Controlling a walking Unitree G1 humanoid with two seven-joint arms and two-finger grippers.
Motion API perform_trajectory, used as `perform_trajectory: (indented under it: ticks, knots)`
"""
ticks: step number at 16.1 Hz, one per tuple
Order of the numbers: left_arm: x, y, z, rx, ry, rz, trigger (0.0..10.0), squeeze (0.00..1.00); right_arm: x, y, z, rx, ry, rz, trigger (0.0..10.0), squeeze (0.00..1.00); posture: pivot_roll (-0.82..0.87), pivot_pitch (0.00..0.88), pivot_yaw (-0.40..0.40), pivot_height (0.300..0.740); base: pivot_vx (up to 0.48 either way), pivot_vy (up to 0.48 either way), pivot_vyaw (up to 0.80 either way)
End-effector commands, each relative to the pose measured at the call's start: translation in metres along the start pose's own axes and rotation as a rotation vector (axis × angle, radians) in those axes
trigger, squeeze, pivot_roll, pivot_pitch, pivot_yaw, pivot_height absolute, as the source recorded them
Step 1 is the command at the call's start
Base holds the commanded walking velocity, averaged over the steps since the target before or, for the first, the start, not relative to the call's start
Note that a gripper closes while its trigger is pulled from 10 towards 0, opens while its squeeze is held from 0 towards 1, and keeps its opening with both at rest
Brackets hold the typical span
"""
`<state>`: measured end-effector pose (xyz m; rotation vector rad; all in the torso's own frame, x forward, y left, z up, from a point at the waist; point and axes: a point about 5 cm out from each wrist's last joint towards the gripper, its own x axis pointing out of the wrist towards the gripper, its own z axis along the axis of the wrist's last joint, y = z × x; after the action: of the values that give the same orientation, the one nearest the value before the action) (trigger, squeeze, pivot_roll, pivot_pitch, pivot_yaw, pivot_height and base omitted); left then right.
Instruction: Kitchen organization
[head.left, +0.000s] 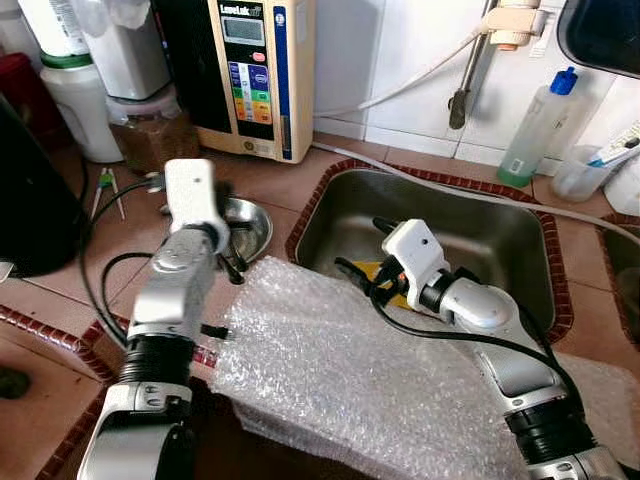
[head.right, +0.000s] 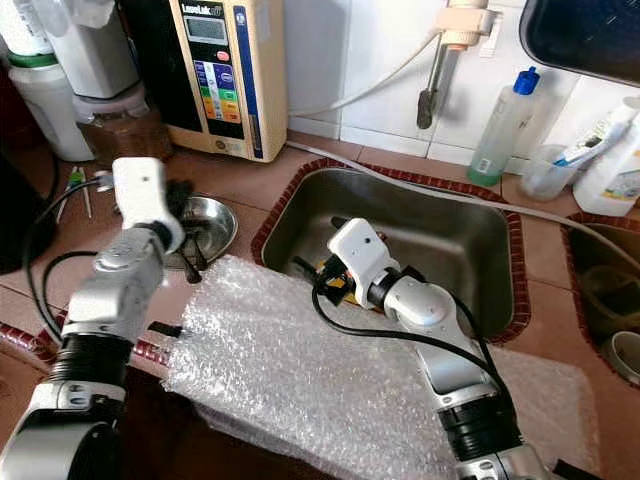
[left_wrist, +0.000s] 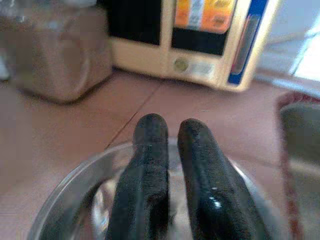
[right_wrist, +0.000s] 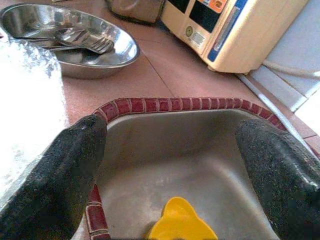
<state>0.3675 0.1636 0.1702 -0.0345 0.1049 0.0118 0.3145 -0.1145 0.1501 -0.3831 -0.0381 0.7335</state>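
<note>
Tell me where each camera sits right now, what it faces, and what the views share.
Left eye, right eye: on the head, looking down at the sink, the bubble wrap and both silver arms.
Left wrist: along the left gripper, fingers together, over the steel dish, facing the water machine.
Right wrist: along the open right gripper, into the sink above a yellow object.
Shared: dish, sink and machine appear in head and wrist views.

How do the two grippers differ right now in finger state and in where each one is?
The left gripper has its fingers nearly together, while the right gripper has its fingers spread wide. The left gripper hangs over the steel bowl on the counter; the right gripper reaches into the sink, above a yellow object. Both have black fingers and hold nothing.
</note>
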Motion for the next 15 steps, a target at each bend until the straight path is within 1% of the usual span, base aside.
perform_trajectory:
  ticks: [1, 2, 3, 5, 6, 7, 8, 12, 13, 14, 15]
  knots:
    - [-0.001, 0.002, -0.007, 0.011, 0.042, 0.014, 10.0, 1.00, 0.001, -0.002, 0.003, -0.015, -0.011, 0.008, 10.0, 0.00, -0.04, 0.000, 0.027, 0.740, 0.000, 0.000, 0.00]
    - [-0.001, 0.002, -0.014, -0.023, 0.094, 0.017, 10.0, 1.00, 0.003, -0.003, 0.005, -0.014, -0.016, 0.003, 10.0, 0.00, -0.04, 0.000, 0.034, 0.740, 0.000, 0.000, 0.00]
    - [0.001, -0.003, -0.020, -0.080, 0.164, -0.003, 10.0, 1.00, 0.004, -0.001, 0.006, -0.008, -0.024, -0.002, 10.0, 0.00, -0.05, 0.000, 0.036, 0.740, 0.000, 0.000, 0.00]
    - [0.003, -0.007, -0.020, -0.112, 0.186, -0.009, 10.0, 1.00, 0.004, 0.002, 0.005, -0.010, -0.021, 0.002, 10.0, 0.00, -0.05, 0.000, 0.040, 0.740, 0.000, 0.000, 0.00]
    - [0.003, -0.007, -0.020, -0.112, 0.186, -0.009, 10.0, 1.00, 0.004, 0.002, 0.005, -0.010, -0.021, 0.002, 10.0, 0.00, -0.05, 0.000, 0.040, 0.740, 0.000, 0.000, 0.00]
    - [0.004, -0.011, -0.021, -0.142, 0.214, -0.008, 10.0, 1.00, 0.003, 0.004, 0.004, -0.013, -0.019, 0.007, 10.0, 0.00, -0.05, 0.000, 0.043, 0.740, 0.000, 0.000, 0.00]
    - [0.005, -0.013, -0.022, -0.147, 0.227, -0.008, 10.0, 1.00, 0.003, 0.005, 0.004, -0.012, -0.020, 0.008, 10.0, 0.00, -0.05, 0.000, 0.044, 0.740, 0.000, 0.000, 0.00]
    - [0.006, -0.013, -0.022, -0.172, 0.254, -0.007, 10.0, 1.00, 0.005, 0.005, 0.004, -0.012, -0.025, 0.008, 10.0, 0.00, -0.05, 0.000, 0.043, 0.740, 0.000, 0.000, 0.00]
    - [0.006, -0.015, -0.024, -0.205, 0.286, -0.009, 10.0, 1.00, 0.006, 0.005, 0.005, -0.013, -0.027, 0.011, 10.0, 0.00, -0.04, 0.000, 0.041, 0.740, 0.000, 0.000, 0.00]
    - [0.006, -0.015, -0.025, -0.215, 0.296, -0.010, 10.0, 1.00, 0.006, 0.005, 0.005, -0.013, -0.027, 0.012, 10.0, 0.00, -0.04, 0.000, 0.041, 0.740, 0.000, 0.000, 0.00]
    - [0.006, -0.017, -0.026, -0.244, 0.325, -0.018, 10.0, 0.00, 0.006, 0.005, 0.005, -0.015, -0.027, 0.013, 10.0, 0.00, -0.04, 0.000, 0.039, 0.740, 0.000, 0.000, 0.00]
